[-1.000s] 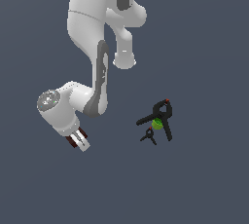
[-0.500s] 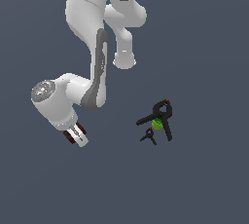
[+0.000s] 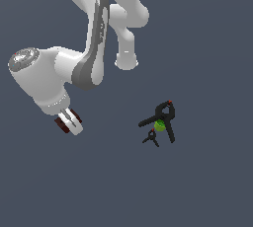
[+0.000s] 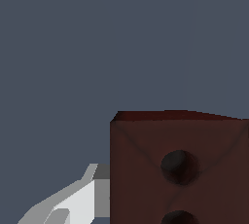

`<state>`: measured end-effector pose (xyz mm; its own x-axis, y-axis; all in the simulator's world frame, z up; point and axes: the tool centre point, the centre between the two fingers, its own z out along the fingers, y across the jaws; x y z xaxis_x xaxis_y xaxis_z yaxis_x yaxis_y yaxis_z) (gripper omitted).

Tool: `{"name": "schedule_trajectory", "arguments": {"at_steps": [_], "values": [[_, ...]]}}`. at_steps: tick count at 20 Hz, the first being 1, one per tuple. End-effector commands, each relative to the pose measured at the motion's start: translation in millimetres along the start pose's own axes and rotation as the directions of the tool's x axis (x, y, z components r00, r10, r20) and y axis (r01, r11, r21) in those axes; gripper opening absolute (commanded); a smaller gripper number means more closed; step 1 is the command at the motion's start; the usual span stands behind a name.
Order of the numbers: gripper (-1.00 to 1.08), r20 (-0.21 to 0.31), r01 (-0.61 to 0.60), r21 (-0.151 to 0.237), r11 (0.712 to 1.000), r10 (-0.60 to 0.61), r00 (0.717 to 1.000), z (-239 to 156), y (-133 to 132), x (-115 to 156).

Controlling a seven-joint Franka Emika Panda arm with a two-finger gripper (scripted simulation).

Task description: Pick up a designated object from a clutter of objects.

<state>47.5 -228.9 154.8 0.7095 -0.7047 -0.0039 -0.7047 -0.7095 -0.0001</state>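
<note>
Change across the sequence: the white, grey-jointed robot arm (image 3: 74, 68) swings progressively toward the exterior view's left, its rounded wrist housing (image 3: 34, 75) shifting leftward and slightly upward in each successive picture. The gripper (image 3: 69, 121) travels with it, carrying the small dark red-brown rectangular block (image 3: 63, 125) farther from the remaining cluster on the ground. The upper arm links likewise lean further toward the exterior view's left.
</note>
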Motion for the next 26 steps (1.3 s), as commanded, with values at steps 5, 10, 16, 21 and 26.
{"name": "schedule_trajectory", "arguments": {"at_steps": [5, 10, 16, 21, 26], "values": [[-1.0, -0.003, -0.001, 0.001, 1.0, 0.001, 1.0, -81, 11, -7], [-1.0, -0.003, -0.001, 0.0, 1.0, 0.001, 1.0, -141, 19, -11], [-1.0, -0.003, -0.002, 0.0, 1.0, 0.002, 1.0, -202, 27, -15], [-1.0, -0.004, -0.001, 0.0, 1.0, 0.001, 1.0, -236, 31, -17], [-1.0, -0.004, 0.0, 0.0, 1.0, 0.0, 1.0, -256, 32, -17]]}}
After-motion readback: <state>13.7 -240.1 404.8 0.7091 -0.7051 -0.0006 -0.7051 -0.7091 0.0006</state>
